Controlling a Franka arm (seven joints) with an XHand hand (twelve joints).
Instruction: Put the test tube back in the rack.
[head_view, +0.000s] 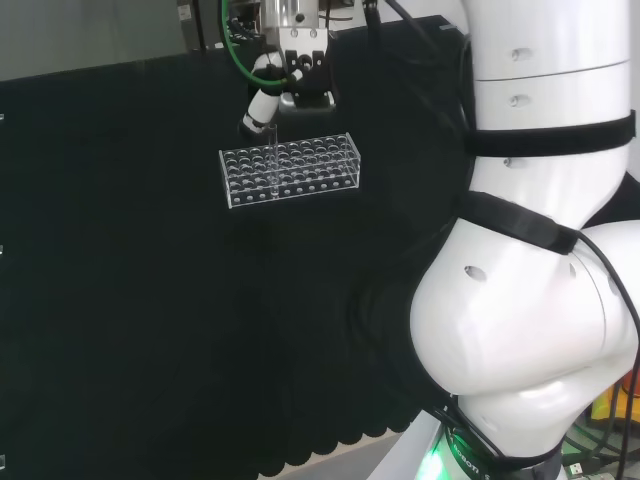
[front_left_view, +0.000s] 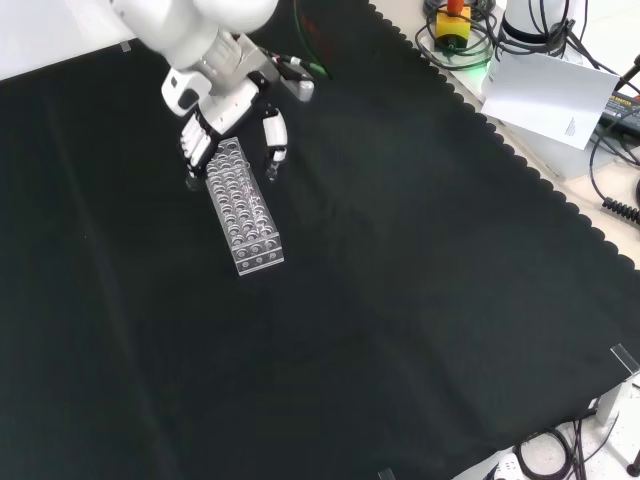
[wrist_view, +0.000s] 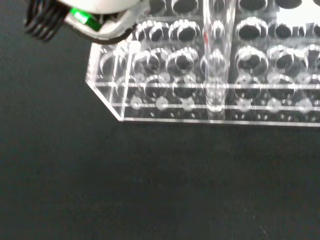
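Observation:
A clear rack (head_view: 300, 172) with several rows of holes lies on the black cloth. One clear test tube (head_view: 272, 160) stands upright in a hole of the row nearest the head camera, toward the rack's left end. In the wrist view the test tube (wrist_view: 216, 60) reaches down to the floor of the rack (wrist_view: 150, 107). The hand (head_view: 292, 78) hovers just above and behind the tube. From the front, the hand (front_left_view: 215, 105) straddles the far end of the rack (front_left_view: 250, 220), fingers (front_left_view: 193, 150) on one side and thumb (front_left_view: 273, 152) on the other, spread apart.
Black cloth stretches wide around the rack. The arm's white links (head_view: 540, 250) fill the right of the head view. Past the scalloped edge of the cloth lie a white paper (front_left_view: 550, 95) and cables (front_left_view: 610, 150).

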